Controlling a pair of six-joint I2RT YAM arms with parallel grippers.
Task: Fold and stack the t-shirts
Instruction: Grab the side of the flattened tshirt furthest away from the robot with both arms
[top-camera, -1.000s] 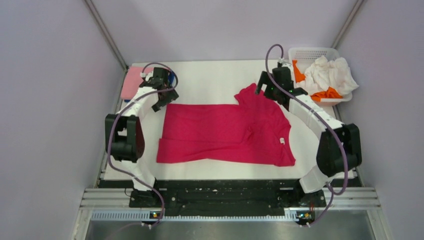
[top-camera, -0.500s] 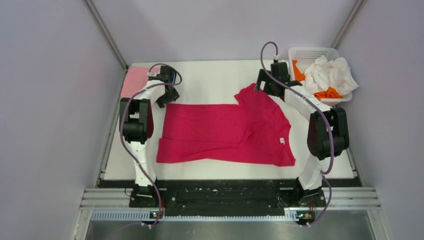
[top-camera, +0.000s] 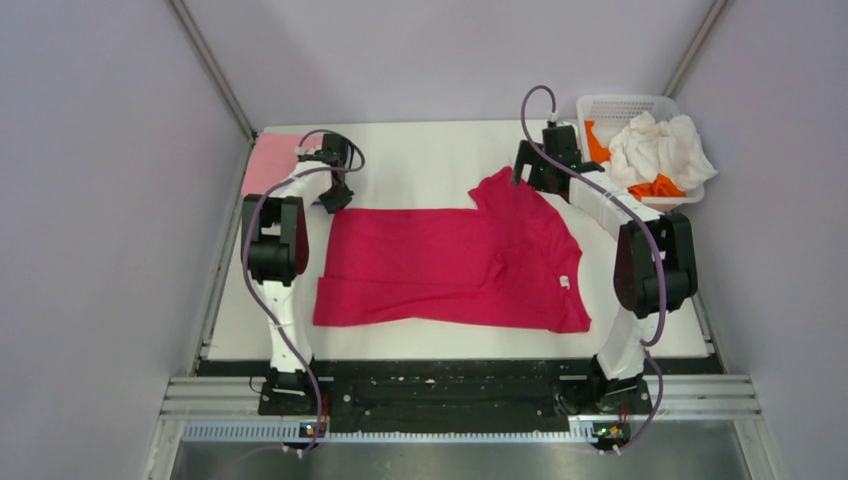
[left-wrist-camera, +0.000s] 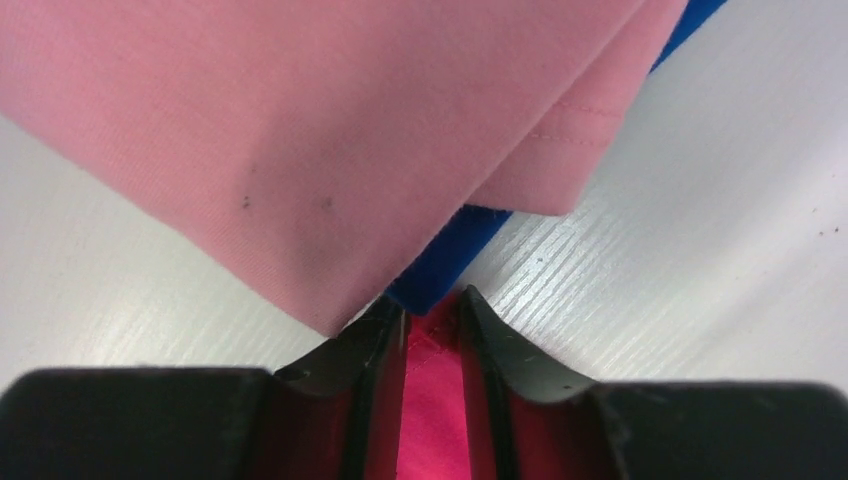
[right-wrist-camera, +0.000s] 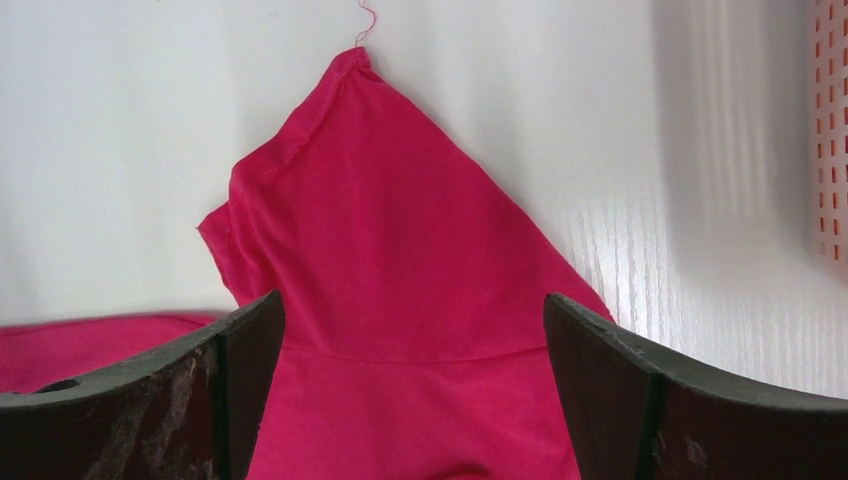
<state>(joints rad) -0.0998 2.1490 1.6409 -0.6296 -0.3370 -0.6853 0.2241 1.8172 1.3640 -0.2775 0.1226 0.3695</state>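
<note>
Little has changed: left hand (left-wrist-camera: 430, 306) pinches the crimson t-shirt (top-camera: 450, 265), right hand (right-wrist-camera: 412, 305) spread wide.

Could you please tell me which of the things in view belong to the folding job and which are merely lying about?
Belong to the job:
crimson t-shirt
pink t-shirt
blue t-shirt
white t-shirt
orange t-shirt

Just lying about:
white mesh basket
table
</note>
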